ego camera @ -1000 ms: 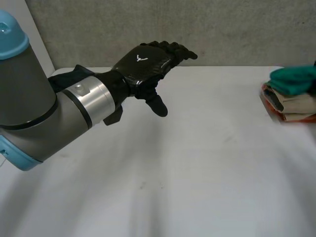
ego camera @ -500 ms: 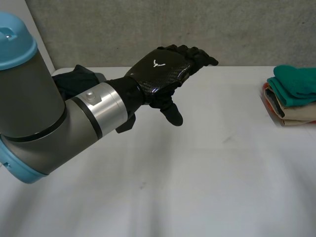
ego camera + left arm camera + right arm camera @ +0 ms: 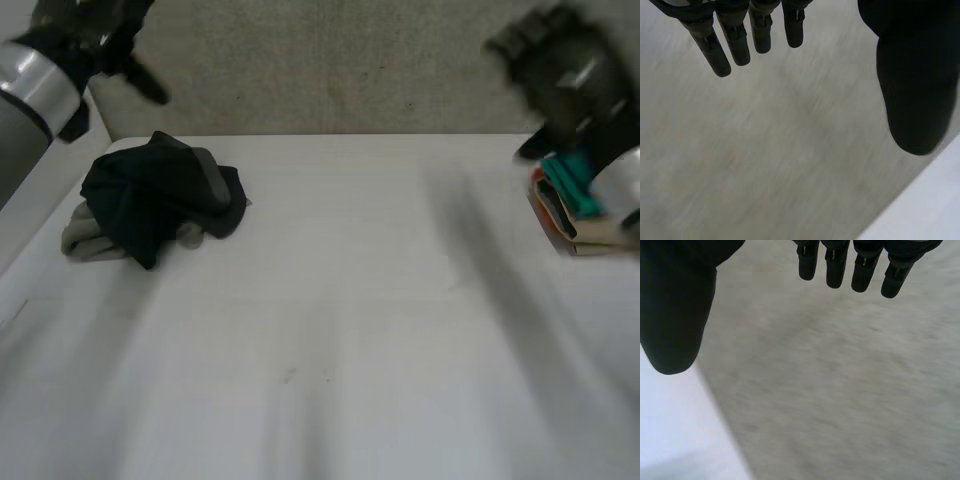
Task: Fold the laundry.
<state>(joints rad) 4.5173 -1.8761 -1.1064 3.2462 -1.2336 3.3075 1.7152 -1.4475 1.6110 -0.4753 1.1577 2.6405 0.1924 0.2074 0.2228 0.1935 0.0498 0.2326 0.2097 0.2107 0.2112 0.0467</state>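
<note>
A crumpled pile of dark and grey laundry (image 3: 160, 198) lies at the table's far left. A stack of folded clothes (image 3: 580, 205), teal on top, sits at the far right edge. My left hand (image 3: 95, 30) is raised above and behind the dark pile, apart from it. In the left wrist view its fingers (image 3: 735, 37) hang straight, the thumb (image 3: 912, 80) stands wide, and nothing is held. My right hand (image 3: 560, 70) hovers high over the folded stack. Its fingers (image 3: 850, 265) are straight and its thumb (image 3: 677, 310) spread, empty.
The white table (image 3: 340, 330) stretches bare between the pile and the stack. A grey wall (image 3: 330, 60) stands just behind the table's far edge, and both wrist views face it.
My left arm has swung from the table's middle up to the far left, uncovering the dark pile. My right hand has come into sight above the folded stack.
</note>
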